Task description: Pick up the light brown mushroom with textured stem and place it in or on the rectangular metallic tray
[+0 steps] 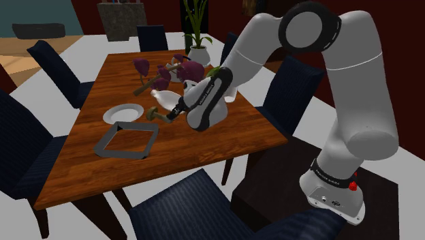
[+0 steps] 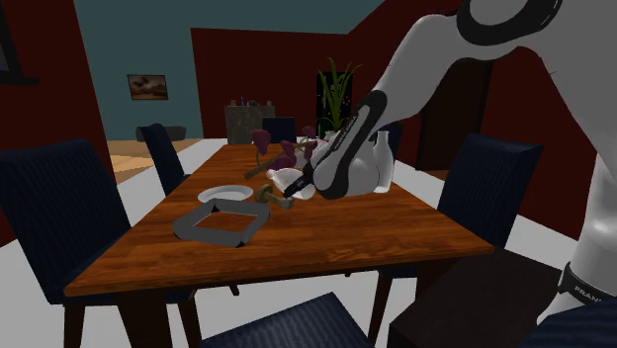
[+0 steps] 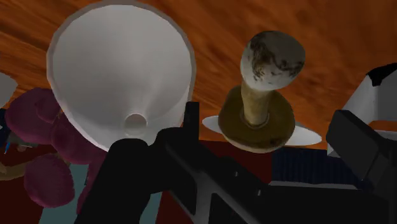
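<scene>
Reaching low over the table point(image 1: 204, 146), the gripper point(image 1: 174, 114) held its jaws wide either side of the mushroom point(image 3: 264, 95), apparently untouched, likely lined up to close on the stem. It lay on the wood beside the white plate point(image 1: 121, 114); farther off sat the grey tray point(image 1: 107, 138).

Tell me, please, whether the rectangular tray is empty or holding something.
Empty: inside the tray only bare table shows; the mushroom lies outside it.

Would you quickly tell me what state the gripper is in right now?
The gripper is open: its fingers stand apart on either side of the light brown mushroom and do not clasp it.
</scene>
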Robot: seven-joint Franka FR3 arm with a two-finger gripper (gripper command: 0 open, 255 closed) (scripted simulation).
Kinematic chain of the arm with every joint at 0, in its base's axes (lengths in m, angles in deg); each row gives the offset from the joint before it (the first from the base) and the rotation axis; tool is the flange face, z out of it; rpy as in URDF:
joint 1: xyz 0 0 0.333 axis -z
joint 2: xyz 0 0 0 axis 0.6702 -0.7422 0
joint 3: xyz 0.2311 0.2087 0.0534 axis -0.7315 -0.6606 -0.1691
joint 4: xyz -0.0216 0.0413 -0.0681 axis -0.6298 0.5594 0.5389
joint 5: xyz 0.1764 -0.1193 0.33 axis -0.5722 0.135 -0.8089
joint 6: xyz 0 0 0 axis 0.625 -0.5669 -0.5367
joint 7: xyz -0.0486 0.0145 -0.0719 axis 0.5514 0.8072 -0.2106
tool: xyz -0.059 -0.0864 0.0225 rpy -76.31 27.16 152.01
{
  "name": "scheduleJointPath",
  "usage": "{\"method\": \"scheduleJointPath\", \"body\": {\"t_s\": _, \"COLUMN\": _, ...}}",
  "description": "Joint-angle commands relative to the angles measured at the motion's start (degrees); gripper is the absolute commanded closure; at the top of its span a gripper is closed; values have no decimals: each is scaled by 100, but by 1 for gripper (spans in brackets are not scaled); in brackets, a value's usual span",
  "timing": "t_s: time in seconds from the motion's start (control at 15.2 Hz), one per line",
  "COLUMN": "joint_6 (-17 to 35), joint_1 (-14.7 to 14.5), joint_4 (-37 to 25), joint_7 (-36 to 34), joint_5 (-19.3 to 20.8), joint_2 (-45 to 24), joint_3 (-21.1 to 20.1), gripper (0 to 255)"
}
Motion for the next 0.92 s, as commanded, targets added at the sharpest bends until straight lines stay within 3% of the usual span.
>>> {"method": "scheduleJointPath", "body": {"t_s": 0.0, "joint_6": -2222, "joint_1": -1027, "joint_4": -837, "joint_7": 490, "joint_5": -476, "joint_2": 108, "joint_3": 1144, "gripper": 0}}
{"method": "scheduleJointPath", "body": {"t_s": 0.07, "joint_6": -3264, "joint_1": -1633, "joint_4": -1439, "joint_7": 554, "joint_5": -564, "joint_2": -84, "joint_3": 1884, "gripper": 0}}
{"method": "scheduleJointPath", "body": {"t_s": 0.13, "joint_6": -4265, "joint_1": -1920, "joint_4": -2121, "joint_7": 454, "joint_5": -403, "joint_2": -366, "joint_3": 2331, "gripper": 0}}
{"method": "scheduleJointPath", "body": {"t_s": 0.26, "joint_6": -6204, "joint_1": -1775, "joint_4": -3815, "joint_7": 192, "joint_5": 162, "joint_2": -1117, "joint_3": 2447, "gripper": 0}}
{"method": "scheduleJointPath", "body": {"t_s": 0.86, "joint_6": -6041, "joint_1": -1580, "joint_4": -4231, "joint_7": 196, "joint_5": 119, "joint_2": -1674, "joint_3": 2271, "gripper": 0}}
